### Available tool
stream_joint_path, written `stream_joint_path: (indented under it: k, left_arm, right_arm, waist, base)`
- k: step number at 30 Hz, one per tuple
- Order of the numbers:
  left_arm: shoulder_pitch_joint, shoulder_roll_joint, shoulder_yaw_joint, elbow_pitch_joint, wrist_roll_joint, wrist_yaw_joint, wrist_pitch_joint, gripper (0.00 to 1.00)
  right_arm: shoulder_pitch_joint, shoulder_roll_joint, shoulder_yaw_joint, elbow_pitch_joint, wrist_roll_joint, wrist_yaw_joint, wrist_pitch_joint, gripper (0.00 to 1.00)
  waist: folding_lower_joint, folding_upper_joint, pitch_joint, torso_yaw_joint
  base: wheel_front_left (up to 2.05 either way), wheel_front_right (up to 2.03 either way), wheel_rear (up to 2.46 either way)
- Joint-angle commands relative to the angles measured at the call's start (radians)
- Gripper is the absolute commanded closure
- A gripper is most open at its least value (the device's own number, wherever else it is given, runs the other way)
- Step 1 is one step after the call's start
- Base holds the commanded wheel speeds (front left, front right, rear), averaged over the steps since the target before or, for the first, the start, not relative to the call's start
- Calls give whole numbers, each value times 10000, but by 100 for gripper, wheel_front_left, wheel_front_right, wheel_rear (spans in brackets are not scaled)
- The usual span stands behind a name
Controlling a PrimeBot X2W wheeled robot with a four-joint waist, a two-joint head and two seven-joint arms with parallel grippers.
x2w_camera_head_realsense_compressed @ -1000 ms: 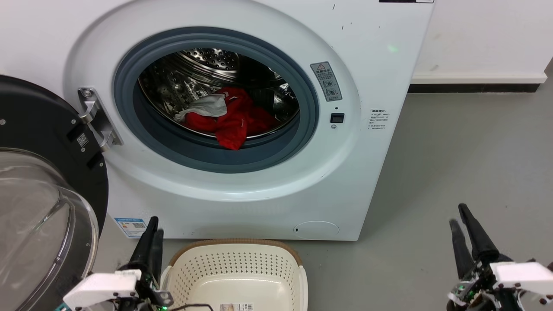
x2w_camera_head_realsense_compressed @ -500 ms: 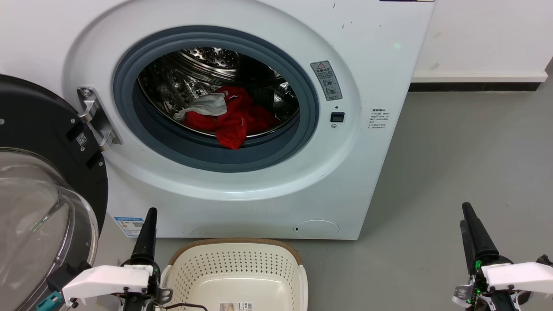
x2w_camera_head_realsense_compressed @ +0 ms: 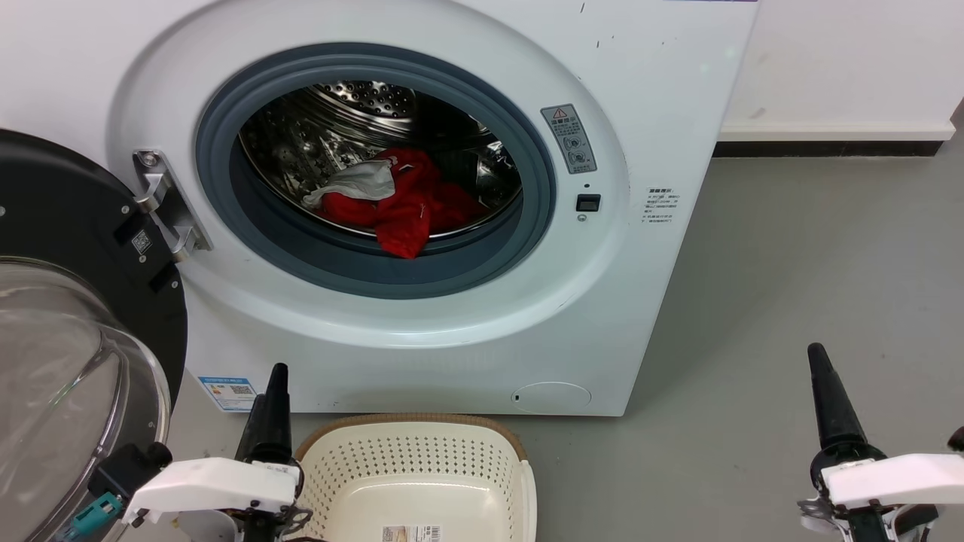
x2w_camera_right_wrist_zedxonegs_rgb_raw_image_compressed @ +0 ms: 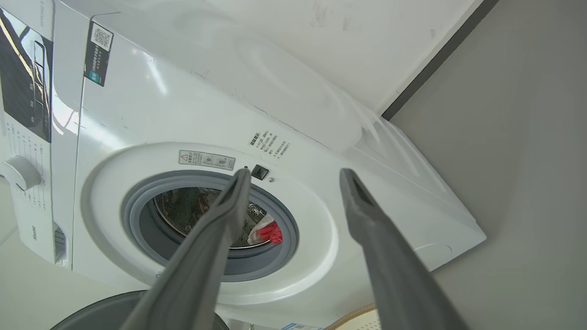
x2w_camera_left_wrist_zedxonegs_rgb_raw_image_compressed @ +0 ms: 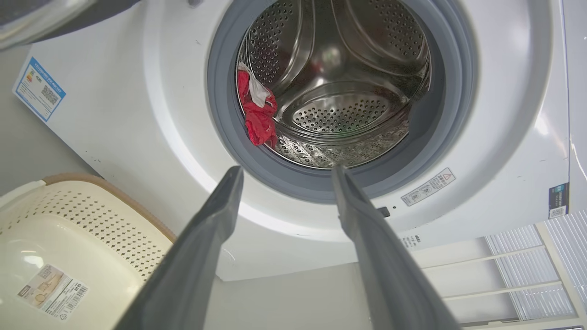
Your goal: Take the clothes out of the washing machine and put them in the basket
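Grey floor [x2w_camera_head_realsense_compressed: 791,263]: left hand [x2w_camera_left_wrist_zedxonegs_rgb_raw_image_compressed: 284,170], right hand [x2w_camera_right_wrist_zedxonegs_rgb_raw_image_compressed: 296,172] released; clothes [x2w_camera_head_realsense_compressed: 407,207] well away in washing machine [x2w_camera_head_realsense_compressed: 663,113].

The low cream perforated plastic basket [x2w_camera_head_realsense_compressed: 410,467] is cut by the head view's bottom edge, its near half and most of its paper label [x2w_camera_head_realsense_compressed: 410,534] out of frame. The black-rimmed glass door [x2w_camera_head_realsense_compressed: 68,361] runs off the left edge, and the large white front-loading washing machine [x2w_camera_head_realsense_compressed: 663,90] loses its top. In the right wrist view the rim of the door opening covers part of the bright red fabric clothes [x2w_camera_right_wrist_zedxonegs_rgb_raw_image_compressed: 270,232] (a small scrap shows). The grey warning sticker [x2w_camera_head_realsense_compressed: 569,139] has print too small to read.
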Motion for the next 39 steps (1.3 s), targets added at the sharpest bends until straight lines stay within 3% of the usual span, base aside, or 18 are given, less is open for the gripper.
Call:
stream_joint_path:
  k: [1, 17, 39]
  left_arm:
    - [-63, 26, -68, -231, 471, 100, -126, 0]
    - [161, 32, -453, -672, 2826, 717, -678, 0]
    - [537, 38, -736, -1032, 5256, 1091, -1284, 0]
  right_arm:
    - [-12, -26, 51, -318, -566, 0, -126, 0]
    - [362, -26, 220, -858, -3567, 0, -683, 0]
    - [753, -26, 399, -1216, -6308, 0, -1297, 0]
  waist:
    - [0, 0, 3, -2]
    - [0, 0, 25, -23]
    - [0, 0, 16, -41]
  base:
    - [0, 0, 0]
    - [0, 0, 0]
    - [0, 0, 0]
